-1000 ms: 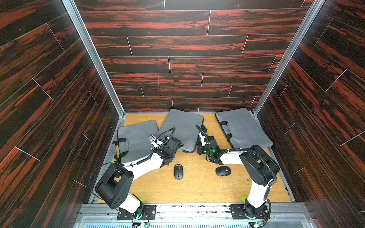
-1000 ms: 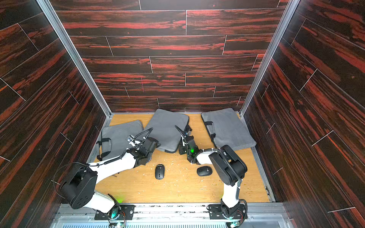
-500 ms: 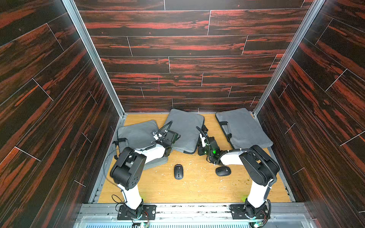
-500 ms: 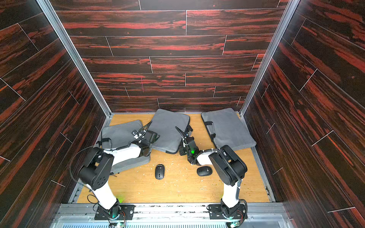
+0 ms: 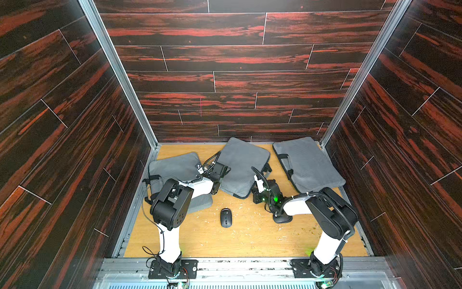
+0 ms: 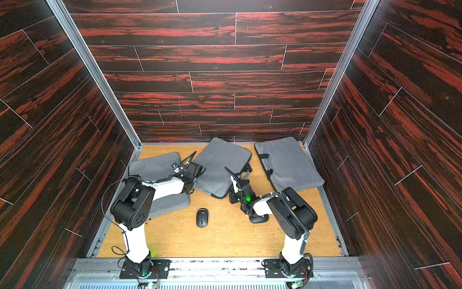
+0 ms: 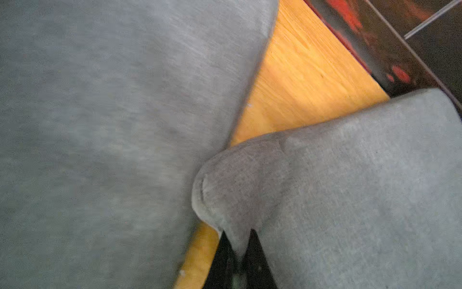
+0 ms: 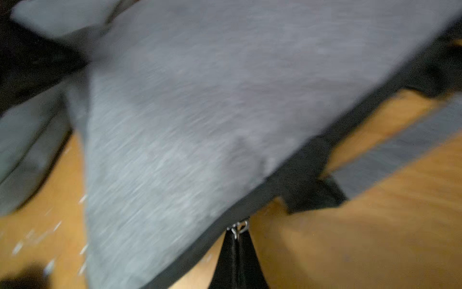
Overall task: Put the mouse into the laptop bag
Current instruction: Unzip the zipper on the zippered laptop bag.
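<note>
Left claw (image 7: 238, 246) now nearer back wall (image 5: 225, 75)

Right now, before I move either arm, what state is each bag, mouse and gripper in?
left gripper: shut, fingers pinching a corner of the middle bag.
right gripper: shut on that bag's zipper pull.
middle bag: on the table, gripped twice; zip state unclear.
left bag: flat, partly under the left arm.
right bag: flat, not gripped.
centre mouse: loose on the table.
second mouse: on the table, partly hidden by the right arm.

Orange wooden tabletop (image 5: 250, 240), white specks (image 5: 241, 207) scattered; dark red plank walls (image 5: 225, 62); aluminium posts (image 5: 118, 72).
</note>
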Controlling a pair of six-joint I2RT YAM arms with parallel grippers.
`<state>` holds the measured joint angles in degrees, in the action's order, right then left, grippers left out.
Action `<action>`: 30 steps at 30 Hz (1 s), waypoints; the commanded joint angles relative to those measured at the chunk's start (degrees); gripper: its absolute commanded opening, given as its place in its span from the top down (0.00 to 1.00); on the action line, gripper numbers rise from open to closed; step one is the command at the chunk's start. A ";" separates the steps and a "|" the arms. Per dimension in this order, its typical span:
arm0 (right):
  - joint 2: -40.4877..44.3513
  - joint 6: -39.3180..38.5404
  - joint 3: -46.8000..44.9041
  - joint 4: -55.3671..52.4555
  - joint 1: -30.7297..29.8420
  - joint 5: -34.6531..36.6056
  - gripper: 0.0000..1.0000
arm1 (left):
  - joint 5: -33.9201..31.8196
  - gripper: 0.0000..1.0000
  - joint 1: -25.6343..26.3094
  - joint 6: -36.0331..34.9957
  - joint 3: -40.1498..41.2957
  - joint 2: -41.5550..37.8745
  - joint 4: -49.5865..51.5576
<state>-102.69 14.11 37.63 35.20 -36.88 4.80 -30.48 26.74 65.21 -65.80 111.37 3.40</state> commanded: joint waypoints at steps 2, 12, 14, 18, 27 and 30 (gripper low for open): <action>1.83 -4.47 -1.23 4.69 -4.98 -4.78 1.00 | 2.93 1.00 0.59 1.93 -0.59 1.26 1.75; 0.12 -6.35 -1.46 5.22 -11.45 -4.71 1.00 | 2.70 1.00 0.61 2.41 0.31 -0.02 1.00; 0.17 -5.76 -1.25 5.07 -11.56 -4.30 1.00 | 2.87 1.00 0.64 2.47 0.44 -0.28 0.74; -1.06 -3.88 1.60 1.33 -10.37 3.46 1.00 | 3.28 1.00 0.76 2.13 0.81 -1.09 0.21; -5.89 1.30 11.49 -6.99 0.59 2.05 1.00 | -0.84 1.00 2.41 3.22 6.37 -7.07 -2.13; -8.15 1.90 15.39 -9.99 3.21 2.71 1.00 | 0.02 0.86 2.98 2.91 6.63 -7.27 -3.27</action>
<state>-107.77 14.35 48.90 25.78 -35.20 5.91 -31.09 28.23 67.88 -59.99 106.61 0.01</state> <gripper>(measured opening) 0.056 0.115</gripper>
